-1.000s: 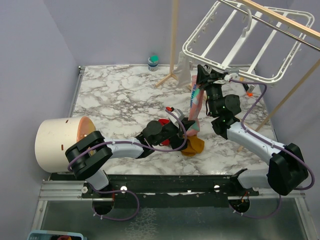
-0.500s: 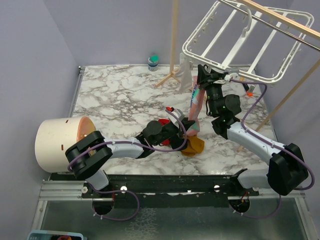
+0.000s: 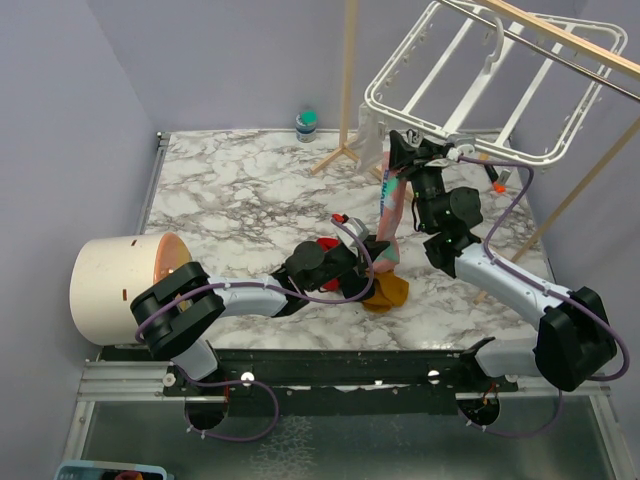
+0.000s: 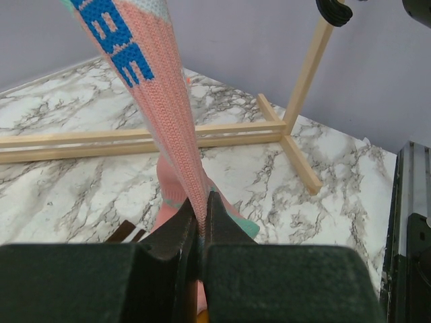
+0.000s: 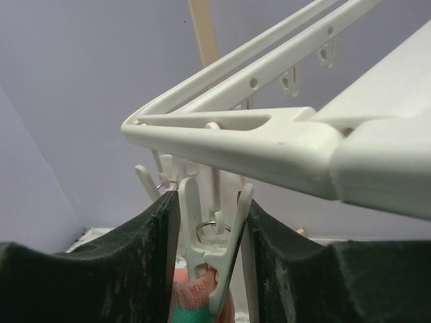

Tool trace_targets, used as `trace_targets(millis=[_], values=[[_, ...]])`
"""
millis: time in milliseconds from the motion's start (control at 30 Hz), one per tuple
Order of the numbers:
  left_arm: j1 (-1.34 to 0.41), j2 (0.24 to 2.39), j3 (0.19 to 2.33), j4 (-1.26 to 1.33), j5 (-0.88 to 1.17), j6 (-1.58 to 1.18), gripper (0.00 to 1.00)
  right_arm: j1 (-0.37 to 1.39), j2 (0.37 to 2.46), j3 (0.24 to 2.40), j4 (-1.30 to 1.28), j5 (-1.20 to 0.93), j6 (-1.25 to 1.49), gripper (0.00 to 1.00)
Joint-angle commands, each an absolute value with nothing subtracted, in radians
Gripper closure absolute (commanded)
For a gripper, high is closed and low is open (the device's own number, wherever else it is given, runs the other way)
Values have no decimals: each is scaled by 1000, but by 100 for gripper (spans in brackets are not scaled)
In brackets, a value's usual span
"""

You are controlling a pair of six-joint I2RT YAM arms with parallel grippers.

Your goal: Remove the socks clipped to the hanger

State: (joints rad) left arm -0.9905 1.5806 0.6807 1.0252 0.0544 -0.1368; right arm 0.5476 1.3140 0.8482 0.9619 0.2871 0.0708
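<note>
The white hanger (image 3: 470, 95) hangs tilted at the upper right. One of the socks, pink with teal and blue lettering (image 3: 391, 205), hangs from a clip at the hanger's near corner. My right gripper (image 3: 405, 150) is up at that clip. In the right wrist view its fingers press both levers of the white clip (image 5: 214, 252), which still pinches the sock's cuff (image 5: 195, 296) under the hanger frame (image 5: 269, 138). My left gripper (image 3: 376, 262) is shut on the sock's lower part (image 4: 168, 114), jaws tight on the fabric (image 4: 201, 210). Yellow (image 3: 390, 292) and red (image 3: 325, 245) socks lie beside it.
A light wooden rack stands around the hanger, with a post (image 3: 350, 80) and base bars (image 4: 222, 131) on the marble table. A cream cylindrical bin (image 3: 115, 285) lies at the left edge. A small green-capped jar (image 3: 307, 123) stands at the back.
The right wrist has shifted very slightly at the clip. The pink sock stays stretched between the clip and the left gripper, which has not moved.
</note>
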Motion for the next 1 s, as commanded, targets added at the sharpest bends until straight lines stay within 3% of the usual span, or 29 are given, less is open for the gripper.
trace_targets(millis=[0,100,167,300,533,700,800,867,967], values=[[-1000,1587,683,995,38,-135,100,547,1282,888,863,227,81,49],[-1000,1589,683,993,33,-134,100,546,1254,887,825,202,83,30],[-1000,1590,684,994,34,-134,100,547,1235,888,796,174,81,11],[-1000,1596,689,994,36,-136,100,547,1195,871,748,146,81,1],[-1000,1594,684,993,34,-135,100,547,1092,797,729,259,89,1],[-1000,1595,684,992,35,-139,100,546,1029,767,723,319,99,22],[-1001,1595,684,992,35,-139,100,547,1009,760,723,335,102,44],[-1000,1592,684,992,38,-140,100,546,1005,755,728,336,104,42],[-1000,1589,683,992,35,-139,100,547,1014,760,729,309,107,28]])
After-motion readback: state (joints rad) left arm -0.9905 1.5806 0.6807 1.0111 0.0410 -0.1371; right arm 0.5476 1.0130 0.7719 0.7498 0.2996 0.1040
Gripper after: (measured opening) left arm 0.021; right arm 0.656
